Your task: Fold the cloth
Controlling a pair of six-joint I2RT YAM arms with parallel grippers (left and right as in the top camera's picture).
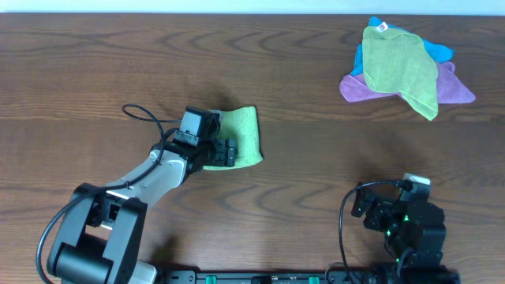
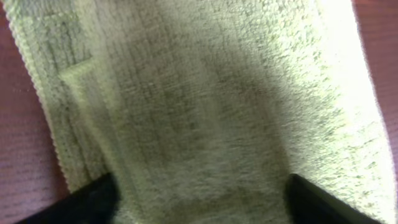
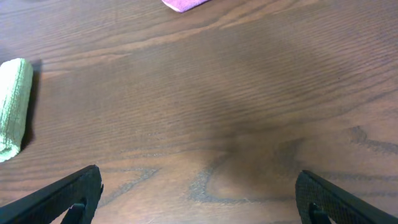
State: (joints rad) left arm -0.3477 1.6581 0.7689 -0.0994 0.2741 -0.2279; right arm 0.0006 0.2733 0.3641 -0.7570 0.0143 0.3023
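Note:
The light lime-green cloth (image 1: 241,134) lies folded into a rough square on the wooden table, left of centre. My left gripper (image 1: 225,151) is right over its left part, fingers spread wide and open, pressed close to the fabric. In the left wrist view the cloth (image 2: 217,106) fills the frame and both fingertips show at the bottom corners (image 2: 199,202). My right gripper (image 3: 199,199) is open and empty near the front right of the table (image 1: 398,213). The cloth's end also shows in the right wrist view (image 3: 13,106).
A pile of other cloths sits at the back right: an olive-green one with a tag (image 1: 398,67) on top of a purple one (image 1: 363,88) and a blue one (image 1: 438,51). A purple corner shows in the right wrist view (image 3: 183,4).

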